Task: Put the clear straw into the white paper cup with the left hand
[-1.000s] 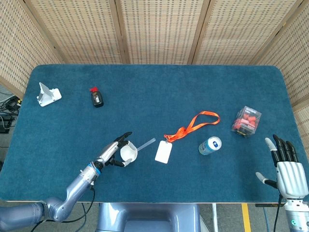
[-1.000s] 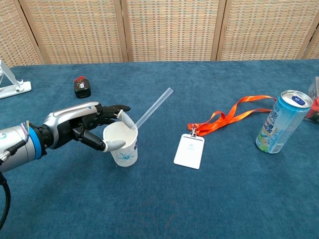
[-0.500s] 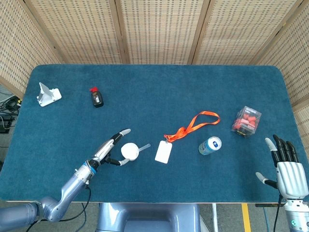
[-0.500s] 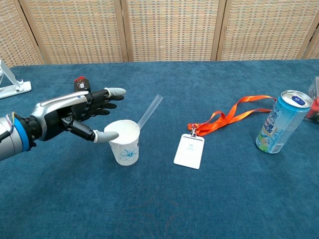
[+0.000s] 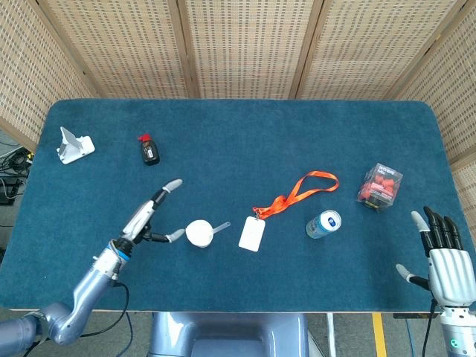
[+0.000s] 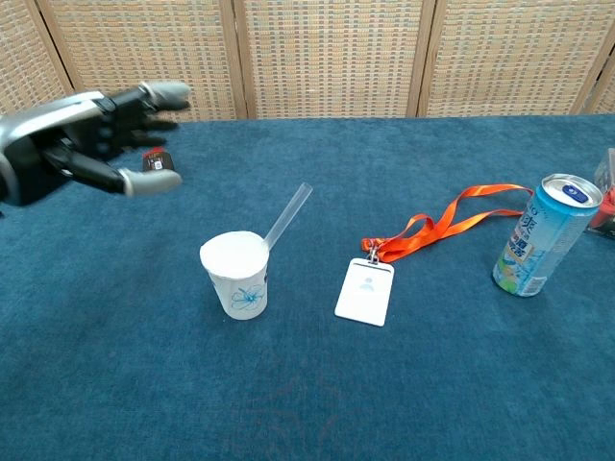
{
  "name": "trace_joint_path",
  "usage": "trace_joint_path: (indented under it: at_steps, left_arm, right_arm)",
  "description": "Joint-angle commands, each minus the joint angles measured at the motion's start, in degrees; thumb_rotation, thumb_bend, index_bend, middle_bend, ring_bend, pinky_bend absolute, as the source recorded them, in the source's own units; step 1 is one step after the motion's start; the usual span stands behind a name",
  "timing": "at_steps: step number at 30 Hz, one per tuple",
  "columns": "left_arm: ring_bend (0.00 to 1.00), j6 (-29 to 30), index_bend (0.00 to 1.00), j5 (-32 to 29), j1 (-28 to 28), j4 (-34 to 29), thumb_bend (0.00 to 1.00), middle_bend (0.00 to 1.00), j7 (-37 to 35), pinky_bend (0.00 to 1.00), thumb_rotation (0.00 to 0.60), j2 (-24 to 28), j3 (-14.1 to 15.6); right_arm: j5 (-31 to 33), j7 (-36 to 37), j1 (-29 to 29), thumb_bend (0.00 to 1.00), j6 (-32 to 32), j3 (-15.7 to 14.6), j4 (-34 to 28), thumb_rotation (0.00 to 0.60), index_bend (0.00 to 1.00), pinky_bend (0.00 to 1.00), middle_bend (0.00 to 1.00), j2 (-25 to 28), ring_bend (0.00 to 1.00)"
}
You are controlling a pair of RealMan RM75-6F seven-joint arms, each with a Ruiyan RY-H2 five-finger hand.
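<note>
Woven screens stand behind a blue-carpeted bench (image 5: 238, 134). Near its front edge a white paper cup (image 6: 235, 275) stands upright with the clear straw (image 6: 286, 217) in it, leaning over the rim to the right. Off to its left the left hand (image 6: 91, 135) hangs in the air, fingers spread, holding nothing. Judged from this, the placing is done; any retreat should steer wide of the cup, which looks light enough to tip. At the bench's front right corner the right hand (image 5: 445, 256) rests, spread and empty.
</note>
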Motion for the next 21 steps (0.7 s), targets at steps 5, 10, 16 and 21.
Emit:
trace_joint_path:
  at_steps: [5,10,16,21]
  left_arm:
    - [0.00,14.51,0.00,3.13,8.71,-0.64,0.28,0.00,22.80,0.00,0.600,7.49,2.10]
    - [0.00,19.23,0.00,1.98,13.96,0.47,0.28,0.00,33.08,0.00,0.600,10.02,4.91]
    - [0.00,21.54,0.00,0.19,18.55,1.63,0.10,0.00,37.82,0.00,0.600,12.79,7.52]
    - [0.00,23.09,0.00,-0.60,21.35,2.05,0.00,0.00,39.01,0.00,0.600,13.68,8.54]
  right_arm:
    - [1.05,-0.63,0.04,0.07,-0.29,0.48,0.48,0.600,0.08,0.00,0.00,-0.15,0.00]
    - [1.14,-2.53,0.08,0.07,-0.70,0.25,0.27,0.600,0.07,0.00,0.00,-0.16,0.00]
    - [0.47,-5.28,0.25,0.07,-1.03,-0.22,-0.66,0.600,0.05,0.00,0.00,-0.15,0.00]
    - [1.04,-7.15,0.24,0.07,-1.93,-0.58,-1.71,0.600,0.01,0.00,0.00,0.16,0.00]
